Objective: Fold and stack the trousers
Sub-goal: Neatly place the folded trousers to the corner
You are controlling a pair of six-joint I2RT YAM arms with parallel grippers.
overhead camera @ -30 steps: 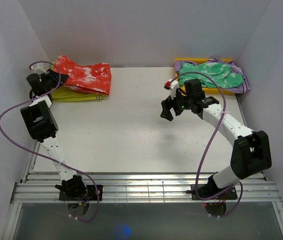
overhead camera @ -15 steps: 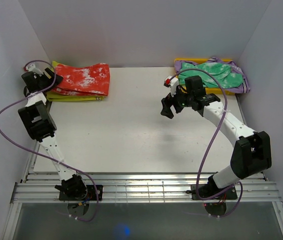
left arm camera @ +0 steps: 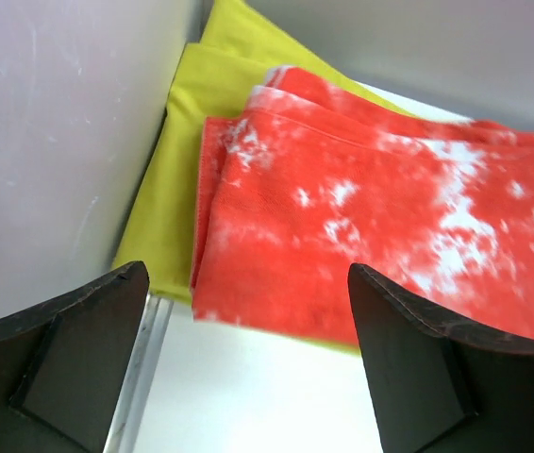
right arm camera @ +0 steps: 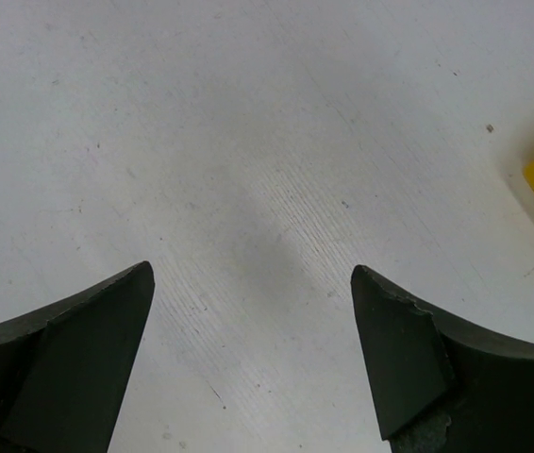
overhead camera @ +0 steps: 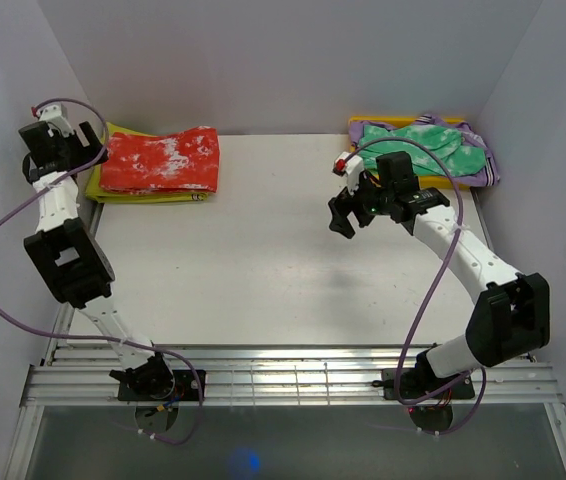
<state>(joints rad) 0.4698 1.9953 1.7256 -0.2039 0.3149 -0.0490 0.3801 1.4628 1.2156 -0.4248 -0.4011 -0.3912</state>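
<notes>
1. Your trousers (overhead camera: 160, 160) lie folded into a flat rectangle at the far left corner of the table (overhead camera: 263, 260).
2. They rest on a yellow cloth (overhead camera: 148, 195), whose edge shows along their near side and at their left end.
3. Your left tool (left arm camera: 248, 274) is released: its fingers stand wide apart with nothing between them, and they touch no fabric.
4. In the overhead view that tool hangs just left of the trousers' left end, close to the left wall (left arm camera: 50, 142).
5. Through the left wrist camera you look down between the fingers onto the trousers' left end. The folded edge lies below the tool, and the red-orange, white-blotched cloth runs away to the right.
6. In that view the stacked layers of the fold show at the trousers' left edge, with the yellow cloth sticking out beyond them toward the wall.
7. Your right tool (right arm camera: 251, 272) is released too: its fingers are spread and empty, and only bare table shows beneath them.
8. It hovers right of the table's middle, well apart from the trousers, which lie across the table to its left and farther back.
9. A green garment (overhead camera: 423, 148) lies in the far right corner, behind the right tool.
10. Neither tool touches the trousers.
</notes>
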